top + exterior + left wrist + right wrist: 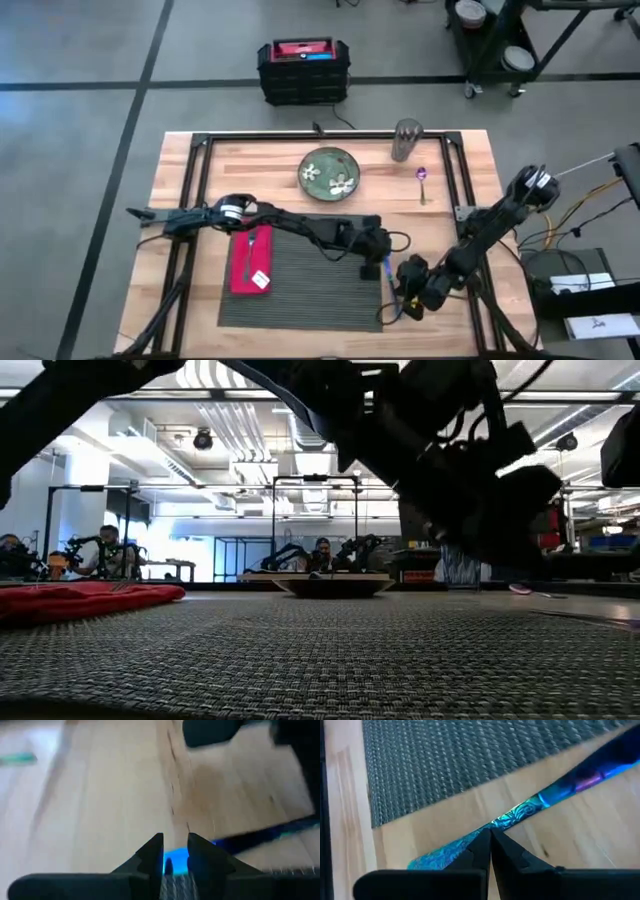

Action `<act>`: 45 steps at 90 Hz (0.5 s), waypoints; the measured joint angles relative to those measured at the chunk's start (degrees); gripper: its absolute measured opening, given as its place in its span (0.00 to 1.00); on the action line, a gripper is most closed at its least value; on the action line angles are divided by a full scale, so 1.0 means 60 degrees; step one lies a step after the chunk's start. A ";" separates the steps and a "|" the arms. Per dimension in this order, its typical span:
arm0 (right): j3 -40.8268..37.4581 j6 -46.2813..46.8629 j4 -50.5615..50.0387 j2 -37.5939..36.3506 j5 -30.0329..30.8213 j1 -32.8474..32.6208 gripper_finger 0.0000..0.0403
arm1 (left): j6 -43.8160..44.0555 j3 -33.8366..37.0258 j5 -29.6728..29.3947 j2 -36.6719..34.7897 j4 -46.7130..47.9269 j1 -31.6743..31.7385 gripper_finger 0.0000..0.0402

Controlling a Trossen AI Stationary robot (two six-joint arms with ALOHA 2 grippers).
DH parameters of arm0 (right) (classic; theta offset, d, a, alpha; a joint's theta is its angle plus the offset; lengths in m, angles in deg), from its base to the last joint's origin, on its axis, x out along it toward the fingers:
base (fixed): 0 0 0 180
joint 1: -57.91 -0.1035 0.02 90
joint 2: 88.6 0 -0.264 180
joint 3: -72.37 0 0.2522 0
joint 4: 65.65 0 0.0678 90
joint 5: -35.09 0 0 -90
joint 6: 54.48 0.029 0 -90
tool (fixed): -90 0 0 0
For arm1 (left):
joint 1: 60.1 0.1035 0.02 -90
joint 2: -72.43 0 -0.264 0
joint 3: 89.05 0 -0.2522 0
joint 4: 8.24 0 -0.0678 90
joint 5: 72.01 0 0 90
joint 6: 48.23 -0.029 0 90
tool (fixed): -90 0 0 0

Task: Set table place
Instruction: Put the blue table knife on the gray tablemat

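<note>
The dark grey ribbed placemat (pixel 300 285) lies on the table (pixel 180 180). An iridescent blue knife (pixel 520 815) lies on the wood along the mat's right edge. My left gripper (pixel 378 256) reaches across the mat to the knife's far end and is shut on it. My right gripper (pixel 491 832) is shut, its tips at the knife's patterned middle; touching or just above it, I cannot tell. A red napkin (pixel 250 262) with a fork on it rests on the mat's left part. My left gripper has one end of the knife (pixel 175 859) between its two fingers, which come slanting down from over the mat's right edge. The blade's blue length (pixel 260 836) runs off sideways over the wood. Lifted or lying on the table, I cannot tell.
A green patterned plate (pixel 330 172) sits on the far middle of the table, a metal cup (pixel 406 140) and a purple spoon (pixel 422 184) to its right. The black rail frame (pixel 200 200) runs round the tabletop. People sit in the room beyond.
</note>
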 joint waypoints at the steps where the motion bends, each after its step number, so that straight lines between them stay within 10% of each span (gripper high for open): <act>1: 0.0021 -0.0021 -0.0074 0.0000 -0.0010 0.0001 0.00 | 0.0025 0.0000 0.0011 0.0014 0.0000 0.0000 0.19; 45: 0.0566 0.0519 -0.4745 -0.1959 -0.0157 0.0090 0.00 | 0.1207 -0.0008 0.0783 0.0016 0.0153 -0.0267 0.19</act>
